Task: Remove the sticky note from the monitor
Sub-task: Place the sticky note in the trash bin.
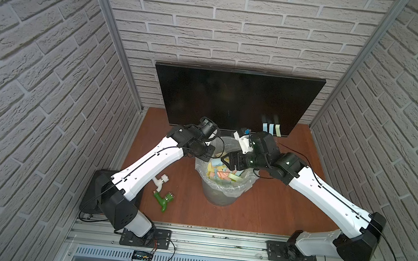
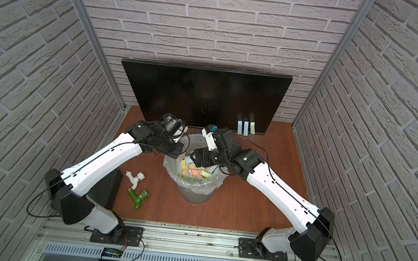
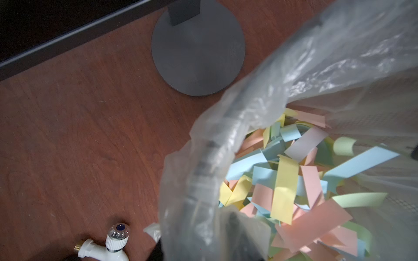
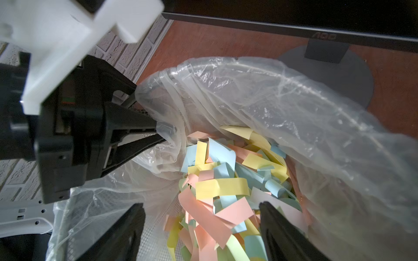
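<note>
The monitor (image 1: 237,100) (image 2: 203,96) stands at the back of the table. Three sticky notes hang at its lower right: two blue (image 1: 265,127) (image 1: 271,128) and one yellow-green (image 1: 277,129). A waste bin (image 1: 223,191) lined with clear plastic stands in front, holding several coloured notes (image 4: 221,187). My left gripper (image 1: 209,157) (image 4: 161,133) (image 3: 199,239) is shut on the bin's lined rim at its left side. Over the bin's mouth my right gripper (image 1: 229,162) (image 4: 201,214) stands open, its fingers wide apart and gripping nothing.
A white tap (image 1: 160,181) (image 3: 108,246) and a green tap (image 1: 163,200) lie on the brown table (image 1: 274,202) left of the bin. The monitor's round grey base (image 3: 196,52) (image 4: 328,74) sits just behind the bin. Brick walls close three sides.
</note>
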You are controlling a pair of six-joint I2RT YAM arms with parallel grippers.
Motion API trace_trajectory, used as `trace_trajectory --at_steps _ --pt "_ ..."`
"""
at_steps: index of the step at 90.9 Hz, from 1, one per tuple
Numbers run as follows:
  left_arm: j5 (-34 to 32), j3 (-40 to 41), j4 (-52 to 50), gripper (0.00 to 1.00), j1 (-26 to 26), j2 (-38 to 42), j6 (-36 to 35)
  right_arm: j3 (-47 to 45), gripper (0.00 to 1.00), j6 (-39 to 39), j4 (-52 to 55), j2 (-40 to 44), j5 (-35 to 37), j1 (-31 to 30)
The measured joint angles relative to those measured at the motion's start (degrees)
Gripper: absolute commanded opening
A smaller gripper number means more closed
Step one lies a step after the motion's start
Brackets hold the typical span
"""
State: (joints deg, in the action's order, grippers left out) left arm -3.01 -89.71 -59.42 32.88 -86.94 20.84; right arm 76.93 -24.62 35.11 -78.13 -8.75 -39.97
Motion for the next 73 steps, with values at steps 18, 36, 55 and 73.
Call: trace_trajectory --at_steps 18,36,55,73 --pt "0.0 0.1 0.0 0.37 0.0 0.0 0.0 -2.3 0.83 -1.5 -5.4 0.4 -6.2 0.0" --pt "0.0 0.1 0.0 0.37 0.0 0.0 0.0 -6.4 0.82 -5.9 -13.9 0.7 -13.6 0.0" --pt "0.0 0.2 0.1 0.36 0.0 0.1 0.0 -8.6 0.81 -8.1 -16.9 1.6 -14.8 0.0" --pt "0.0 0.2 0.1 0.35 0.0 0.1 0.0 -7.4 0.74 -8.2 -14.6 7.4 -11.7 2.7"
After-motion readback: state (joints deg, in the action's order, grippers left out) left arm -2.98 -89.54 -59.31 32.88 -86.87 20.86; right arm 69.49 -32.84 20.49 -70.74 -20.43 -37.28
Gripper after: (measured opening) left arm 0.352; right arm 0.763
